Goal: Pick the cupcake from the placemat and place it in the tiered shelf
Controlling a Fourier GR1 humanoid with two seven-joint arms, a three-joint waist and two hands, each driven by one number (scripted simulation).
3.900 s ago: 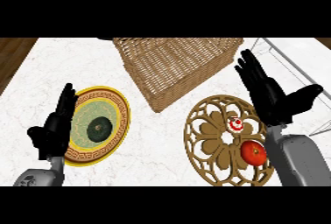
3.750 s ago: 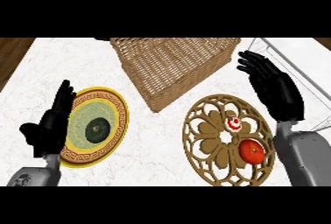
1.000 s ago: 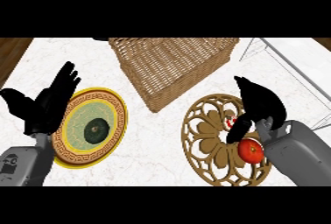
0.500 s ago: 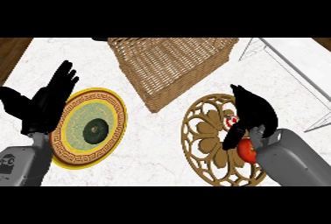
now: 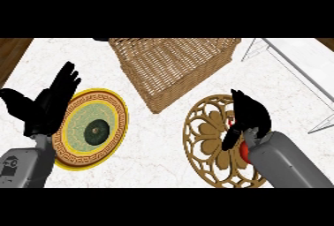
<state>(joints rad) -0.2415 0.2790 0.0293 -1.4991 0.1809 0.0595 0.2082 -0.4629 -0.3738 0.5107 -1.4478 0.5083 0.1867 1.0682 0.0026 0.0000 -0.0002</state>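
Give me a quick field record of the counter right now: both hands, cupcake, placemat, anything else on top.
right hand: over the placemat, fingers curled down at the cupcake
cupcake: mostly hidden under the hand; grasp cannot be confirmed
placemat: round, gold openwork, right of centre
left hand: open, resting by the plate
plate: yellow-rimmed, left side
wicker basket: top centre
tiered shelf: white frame, upper right

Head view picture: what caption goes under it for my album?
Right hand curls down over the cupcake on the gold placemat; left hand rests open beside a plate.
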